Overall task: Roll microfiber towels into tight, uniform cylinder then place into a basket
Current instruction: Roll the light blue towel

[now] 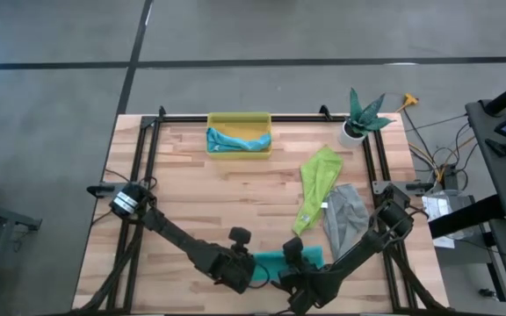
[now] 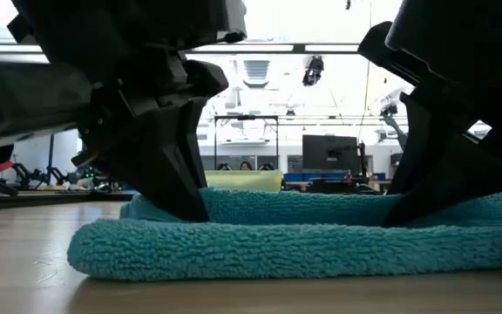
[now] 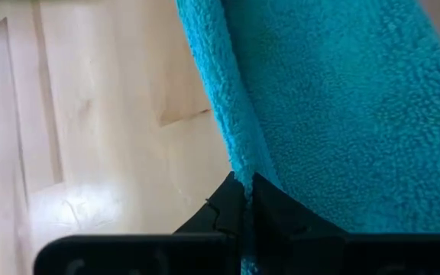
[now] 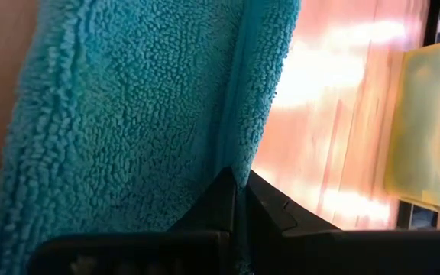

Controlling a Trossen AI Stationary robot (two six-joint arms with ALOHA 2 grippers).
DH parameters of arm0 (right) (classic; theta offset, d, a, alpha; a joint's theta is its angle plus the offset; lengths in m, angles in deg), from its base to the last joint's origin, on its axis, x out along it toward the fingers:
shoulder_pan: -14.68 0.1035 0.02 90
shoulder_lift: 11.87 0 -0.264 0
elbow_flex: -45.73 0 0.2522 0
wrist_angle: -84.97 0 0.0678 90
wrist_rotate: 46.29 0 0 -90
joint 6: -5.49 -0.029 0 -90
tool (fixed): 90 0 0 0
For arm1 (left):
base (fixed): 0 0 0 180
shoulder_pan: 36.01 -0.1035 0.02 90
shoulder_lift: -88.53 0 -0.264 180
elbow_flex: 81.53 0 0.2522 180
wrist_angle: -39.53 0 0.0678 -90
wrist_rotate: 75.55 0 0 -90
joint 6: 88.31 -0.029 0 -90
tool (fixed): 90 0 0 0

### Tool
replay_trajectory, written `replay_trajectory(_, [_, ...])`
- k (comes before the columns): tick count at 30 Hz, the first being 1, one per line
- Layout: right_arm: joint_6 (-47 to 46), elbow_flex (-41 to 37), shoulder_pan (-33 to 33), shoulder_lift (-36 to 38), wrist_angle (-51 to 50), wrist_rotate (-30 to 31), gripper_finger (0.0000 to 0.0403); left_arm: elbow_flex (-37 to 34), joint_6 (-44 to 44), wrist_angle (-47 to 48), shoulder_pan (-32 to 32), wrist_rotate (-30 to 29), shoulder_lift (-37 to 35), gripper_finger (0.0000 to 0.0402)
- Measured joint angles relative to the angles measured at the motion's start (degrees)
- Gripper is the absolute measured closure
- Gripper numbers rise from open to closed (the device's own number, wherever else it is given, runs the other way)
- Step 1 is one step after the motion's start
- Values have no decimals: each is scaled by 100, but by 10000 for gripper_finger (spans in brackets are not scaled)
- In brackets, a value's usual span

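A teal towel [image 1: 275, 260] lies partly rolled at the table's near edge, its underside on the wood [image 2: 277, 249]. My left gripper [image 3: 244, 183] is shut on its left end and my right gripper [image 4: 239, 177] on its right end. The yellow basket [image 1: 238, 133] stands at the far edge with a light blue towel [image 1: 234, 140] inside. A lime green towel [image 1: 316, 183] and a grey towel [image 1: 345, 218] lie crumpled at the right, flat on the table. My left gripper pinches the teal towel's thick edge [image 3: 231, 156] between its two fingers, near the towel's left end. The fingers [image 2: 181, 196] slant down from above, and the towel rests on the table. My right gripper pinches the same long edge [image 4: 241, 156] near the towel's right end, between its two fingers. Its fingers [image 2: 408, 202] also slant down from above. Between the two holds the towel lies low on the wood.
A white plant pot [image 1: 355, 130] with a green plant stands at the far right corner. Black rails [image 1: 235, 117] frame the table's far edge and sides. Bare wood [image 1: 191, 193] lies between the basket and the teal towel.
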Motion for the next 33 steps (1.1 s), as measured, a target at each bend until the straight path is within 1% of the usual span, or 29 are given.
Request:
replay_trajectory(3, [1,0,0,0,-5,55,394,-36,-139,-12,50,-163,-2,401])
replay_trajectory(7, [66,0,17,0,-3,315,394,-42,-304,25,121,-426,11,401])
replay_trajectory(9, [98,2,-6,0,-3,321,394,-62,-310,50,137,-484,14,401])
replay_trajectory(11, [118,2,-29,0,1,242,394,-92,-300,50,155,-517,39,401])
replay_trajectory(14, [188,2,-57,0,70,-163,394,-98,-388,6,210,-546,107,401])
replay_trajectory(16, [192,2,-61,0,163,-306,394,-95,-550,-21,247,-514,190,401])
replay_trajectory(23, [26,2,-61,0,232,-363,394,-83,-752,-51,356,-623,455,401])
replay_trajectory(29, [-1,2,-83,0,253,-375,394,13,-930,-15,426,-627,470,401])
replay_trajectory(33, [-201,0,-83,17,272,-347,394,59,-939,2,438,-619,475,401])
